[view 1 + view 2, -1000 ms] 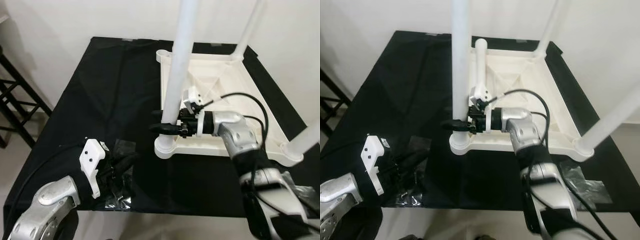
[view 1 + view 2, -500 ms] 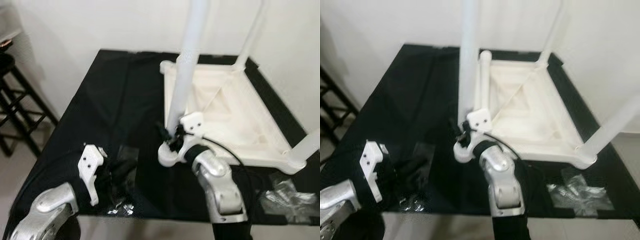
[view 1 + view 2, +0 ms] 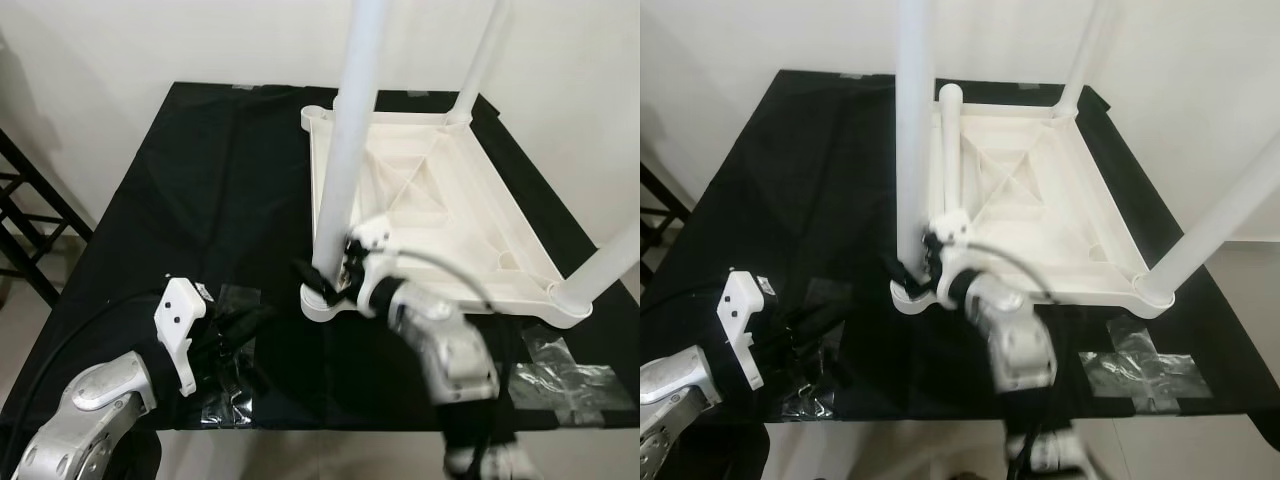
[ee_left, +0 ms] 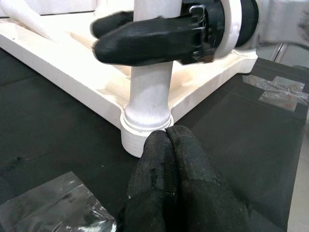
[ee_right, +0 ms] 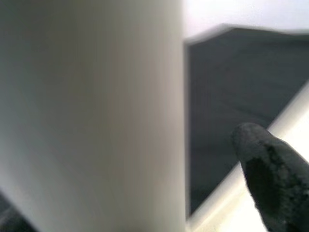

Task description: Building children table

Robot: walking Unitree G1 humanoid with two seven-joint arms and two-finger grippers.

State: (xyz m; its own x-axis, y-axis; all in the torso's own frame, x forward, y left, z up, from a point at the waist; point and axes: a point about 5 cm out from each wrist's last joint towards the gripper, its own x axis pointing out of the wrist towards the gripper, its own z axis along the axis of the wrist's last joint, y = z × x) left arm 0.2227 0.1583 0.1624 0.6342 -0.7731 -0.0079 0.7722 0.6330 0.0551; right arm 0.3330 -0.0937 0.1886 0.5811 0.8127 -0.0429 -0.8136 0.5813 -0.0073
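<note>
Left eye view: white plastic tabletop [image 3: 440, 210] upside down on a black cloth [image 3: 200, 200], ribbed underside up, long axis running away from the robot. Smooth round leg [image 3: 345, 160] upright in the near left corner socket, long axis vertical; two more legs standing at the far right and near right corners. Right gripper [image 3: 318, 278] low at that leg's base, black fingers to either side of it. Left gripper [image 3: 240, 322] over the cloth near its front edge, beside crinkled clear bags [image 3: 568, 368]. No readable writing anywhere.

Right eye view: a fourth leg [image 3: 951, 150] lying flat along the tabletop's left rim, pointing away. Black stool [image 3: 654, 215] at far left.

Left wrist view: left fingers [image 4: 193, 188] pressed together, nothing between, tips just short of the ringed socket collar. Right gripper's fingers spanning the leg above.

Right wrist view: blurred leg surface close up, one black fingertip [image 5: 273, 169] beside it; actual contact impossible to tell.
</note>
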